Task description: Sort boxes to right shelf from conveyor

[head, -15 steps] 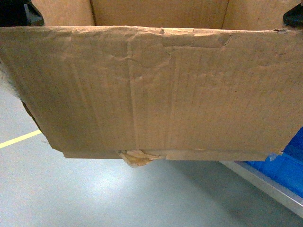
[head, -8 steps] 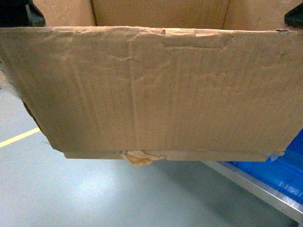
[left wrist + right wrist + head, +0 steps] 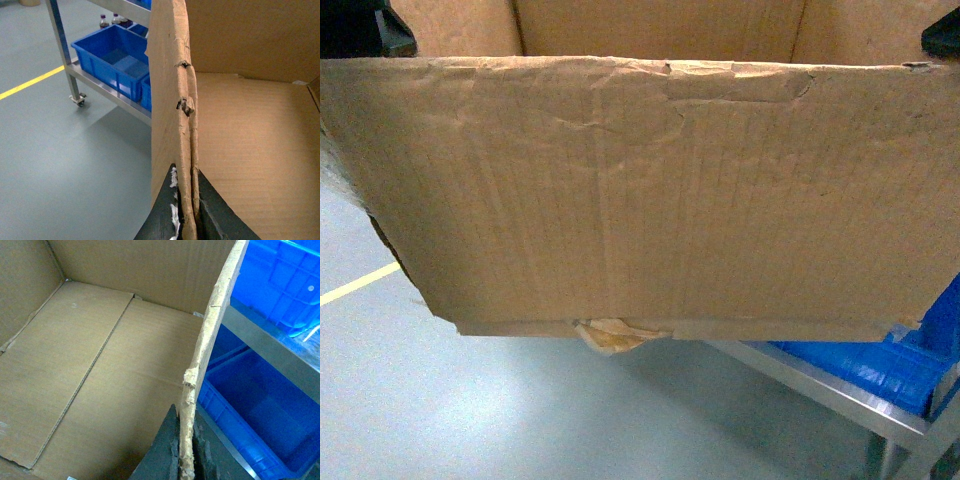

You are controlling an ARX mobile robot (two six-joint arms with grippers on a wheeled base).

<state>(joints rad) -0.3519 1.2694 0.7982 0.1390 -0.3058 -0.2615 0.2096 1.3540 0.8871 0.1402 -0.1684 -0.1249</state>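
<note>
1. Head: carton [image 3: 640, 190] fills the view, held up off the floor, tape scrap [image 3: 615, 335] hanging at its bottom seam. Steel shelf [image 3: 820, 385] with blue crate [image 3: 865, 365] sits low right, near. Conveyor not in view.
2. Left wrist: left gripper [image 3: 186, 210] clenched on the carton's left wall, torn edge between the jaws.
3. Right wrist: right gripper [image 3: 186, 450] clamped on the right wall; crates just beyond.
4. Progress: pickup done, mid-carry; placing on the shelf and letting go remain.

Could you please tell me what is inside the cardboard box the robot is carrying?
The cardboard box looks empty: both wrist views show only bare floor flaps. Its near corners are cut off from view.
</note>
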